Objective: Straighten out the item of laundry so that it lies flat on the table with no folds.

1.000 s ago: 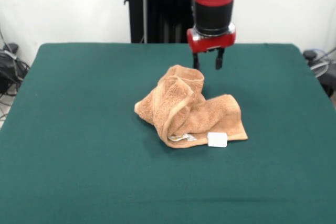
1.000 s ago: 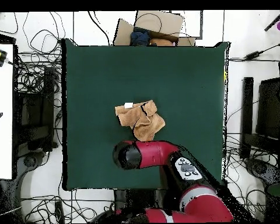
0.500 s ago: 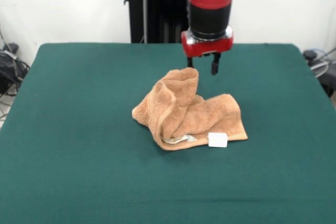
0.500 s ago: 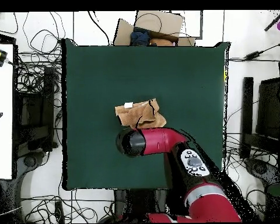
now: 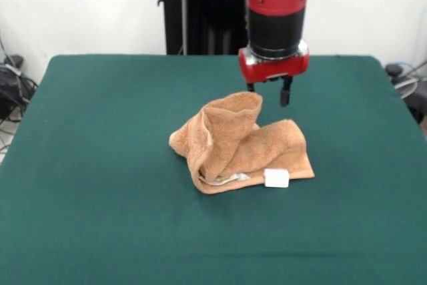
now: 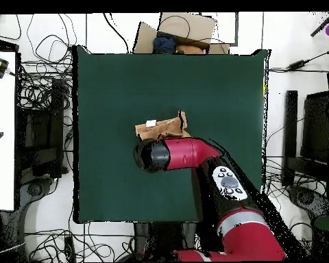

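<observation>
In front view, nearest the camera is bare table [image 5: 100, 231], dark green cloth. Then the towel [image 5: 240, 145], approx. in the middle of the table, a bit toward picture right. It is not flat: crumpled, w/ a low part lying on the cloth at picture right and a raised hump at the left/centre. A white tag [image 5: 276, 177] sits at its near edge, touching the table, and a second small tag shows under the near fold, beside it.

Behind the towel is my gripper [image 5: 268, 93]. It hangs just over the far top of the hump. The fingers are spread, w/ a gap between them; the picture-right finger [image 5: 285, 93] is free in the air beside the hump, and the picture-left one is at the hump's top edge. I cannot tell if that one touches the cloth. Nothing is pinched betw. them as far as I see.

In overhead view my arm [image 6: 188, 152] covers the robot-side part of the towel [image 6: 164, 127]; only the far strip and the white tag [image 6: 151, 123] show. Gripper itself is hidden there under the arm.
</observation>
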`<move>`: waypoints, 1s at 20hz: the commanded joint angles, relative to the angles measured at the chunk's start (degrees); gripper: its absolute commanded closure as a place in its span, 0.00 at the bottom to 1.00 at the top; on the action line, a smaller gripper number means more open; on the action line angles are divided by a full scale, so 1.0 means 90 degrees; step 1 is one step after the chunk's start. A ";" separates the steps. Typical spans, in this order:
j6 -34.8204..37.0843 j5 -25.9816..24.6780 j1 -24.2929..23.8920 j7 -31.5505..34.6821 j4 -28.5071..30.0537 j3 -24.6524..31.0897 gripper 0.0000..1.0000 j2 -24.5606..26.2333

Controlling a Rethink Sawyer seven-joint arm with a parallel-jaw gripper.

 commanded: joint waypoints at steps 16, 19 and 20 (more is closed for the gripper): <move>0.3329 0.0202 -0.0758 -0.1203 -0.1615 0.1341 0.00 -0.0547; 0.3401 0.0086 -0.0889 -0.1352 -0.1791 0.1469 0.00 -0.0465; 0.3322 0.0056 -0.0960 -0.1396 -0.1774 0.1523 0.00 -0.0421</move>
